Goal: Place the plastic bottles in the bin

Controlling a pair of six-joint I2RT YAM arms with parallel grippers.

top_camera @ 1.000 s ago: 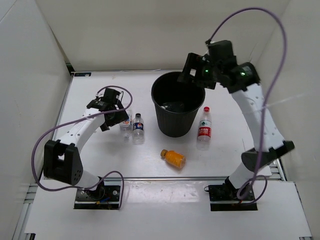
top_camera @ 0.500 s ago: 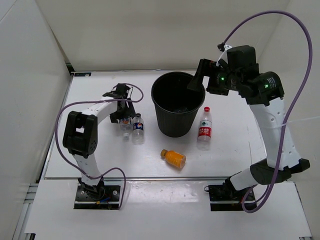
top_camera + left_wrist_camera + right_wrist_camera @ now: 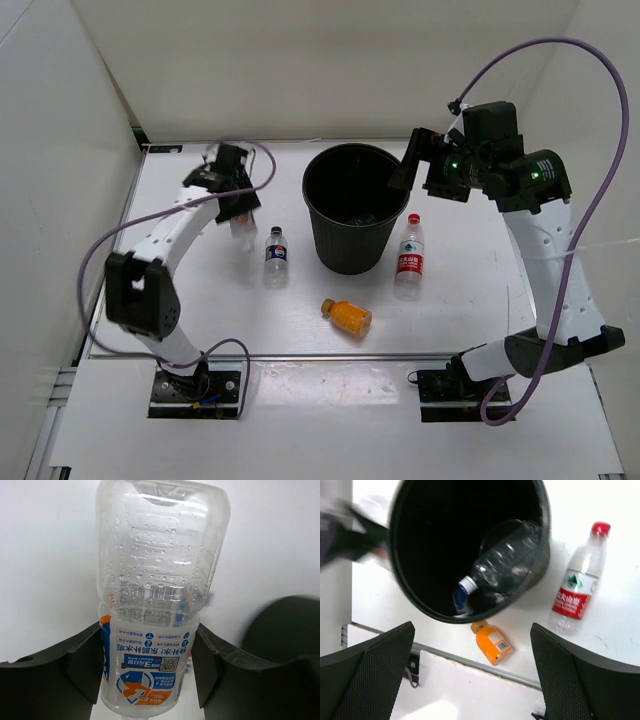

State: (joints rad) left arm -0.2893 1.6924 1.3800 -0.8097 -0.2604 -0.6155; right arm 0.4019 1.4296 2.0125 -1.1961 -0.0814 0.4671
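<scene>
Left of the bin (image 3: 350,252), beyond a lying bottle (image 3: 276,255), left tool (image 3: 147,666) pinches a second bottle (image 3: 160,580); right tool (image 3: 413,162) spread.

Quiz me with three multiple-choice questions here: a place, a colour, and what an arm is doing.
1. Where is the orange bottle relative to the black bin?
A) inside it
B) lying on the table in front of it
C) behind it

2. What colour is the cap of the bottle right of the bin?
A) red
B) blue
C) green

3. What is the left gripper doing?
A) hanging open, empty
B) pushing the bin
C) clamped on a clear bottle

Answers:
1 B, it lies on its side on the bin's near side.
2 A, the cap is plainly red.
3 C, its fingers press the bottle's sides.
</scene>
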